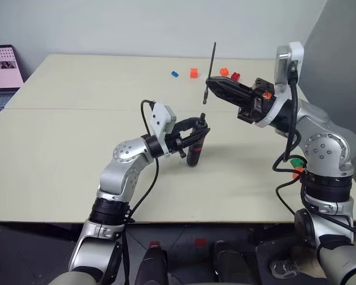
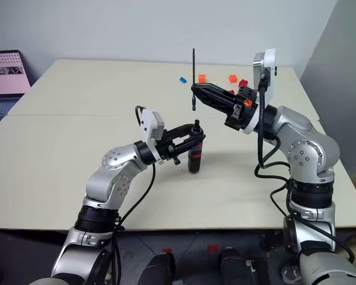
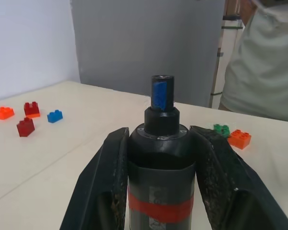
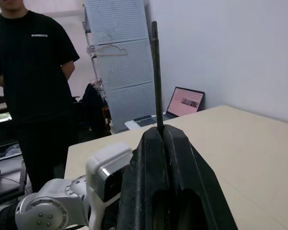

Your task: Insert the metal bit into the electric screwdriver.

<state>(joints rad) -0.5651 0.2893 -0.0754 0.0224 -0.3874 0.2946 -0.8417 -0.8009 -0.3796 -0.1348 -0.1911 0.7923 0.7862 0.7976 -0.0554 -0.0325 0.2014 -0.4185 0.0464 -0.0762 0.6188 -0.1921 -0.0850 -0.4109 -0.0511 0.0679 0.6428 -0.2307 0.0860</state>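
Both robot arms raised over the table, each gripper clamped tight.

The left gripper (image 1: 196, 135) reaches forward and rightward, near level, black fingers (image 3: 108, 177) pressed around something. The right gripper (image 1: 212, 86) sits higher, pointing leftward, fingers (image 4: 146, 182) pinched together.

Toy bricks lie scattered on the pale surface (image 1: 59, 148): a blue brick (image 1: 174, 74), an orange brick (image 1: 194, 72) and red bricks (image 1: 235, 76) beyond the tools. A laptop (image 1: 1, 77) sits far left; a person in black (image 4: 31, 72) stands behind.
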